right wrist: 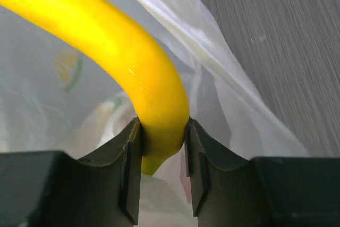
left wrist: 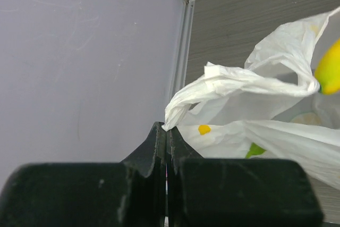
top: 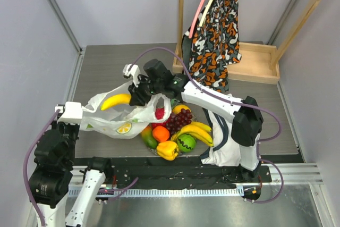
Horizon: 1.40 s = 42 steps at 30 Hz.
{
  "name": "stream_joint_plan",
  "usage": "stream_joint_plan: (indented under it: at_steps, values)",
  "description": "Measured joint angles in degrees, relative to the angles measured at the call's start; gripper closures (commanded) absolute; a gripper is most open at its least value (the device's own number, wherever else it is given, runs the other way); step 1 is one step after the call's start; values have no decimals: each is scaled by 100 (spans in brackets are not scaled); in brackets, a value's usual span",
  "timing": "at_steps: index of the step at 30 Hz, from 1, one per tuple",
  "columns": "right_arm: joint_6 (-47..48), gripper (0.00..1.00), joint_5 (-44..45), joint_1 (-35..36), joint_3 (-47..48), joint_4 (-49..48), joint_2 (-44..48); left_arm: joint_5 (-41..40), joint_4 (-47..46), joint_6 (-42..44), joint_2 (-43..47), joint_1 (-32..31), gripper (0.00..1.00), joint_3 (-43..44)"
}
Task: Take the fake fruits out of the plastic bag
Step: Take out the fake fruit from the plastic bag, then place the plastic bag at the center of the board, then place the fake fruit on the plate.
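Observation:
The translucent white plastic bag (top: 114, 116) with lemon prints lies open at the table's left middle. My left gripper (top: 74, 112) is shut on the bag's left edge; in the left wrist view its closed gripper (left wrist: 166, 131) pinches a bunched corner of the bag (left wrist: 234, 86). My right gripper (top: 137, 97) is shut on a yellow banana (top: 115, 101) at the bag's mouth; the right wrist view shows the gripper (right wrist: 162, 136) clamping the banana (right wrist: 127, 62) near its end. Several fruits lie outside the bag: purple grapes (top: 178, 119), a banana bunch (top: 197, 132), a yellow pepper (top: 168, 150), a green ball (top: 186, 142), an orange (top: 160, 133).
An orange-black patterned cloth bag (top: 215, 41) hangs over a wooden tray (top: 257, 62) at the back right. A white jersey with navy trim (top: 223, 142) lies near the right arm's base. Grey walls close in both sides.

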State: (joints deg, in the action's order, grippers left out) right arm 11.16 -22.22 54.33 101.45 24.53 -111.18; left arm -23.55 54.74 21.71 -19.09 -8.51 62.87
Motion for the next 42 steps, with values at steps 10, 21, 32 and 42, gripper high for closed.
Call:
stream_joint_plan:
  at_steps: [10, 21, 32, 42]
  values:
    - [-2444, 95, -1405, -22, -33, -2524, 822, 177, 162, -352, -514, 140, 100, -13]
    - [-2476, 95, -367, -155, 2361, -2833, -249, 750, 114, -695, -721, 927, 100, 490]
    - [-1110, 99, 153, -1021, 549, -2343, 1128, 282, -358, -1062, -920, 1906, 100, 1696]
    - [531, 99, 785, -1309, -2924, -673, 4024, -175, -1010, -632, -1314, 1915, 100, 1069]
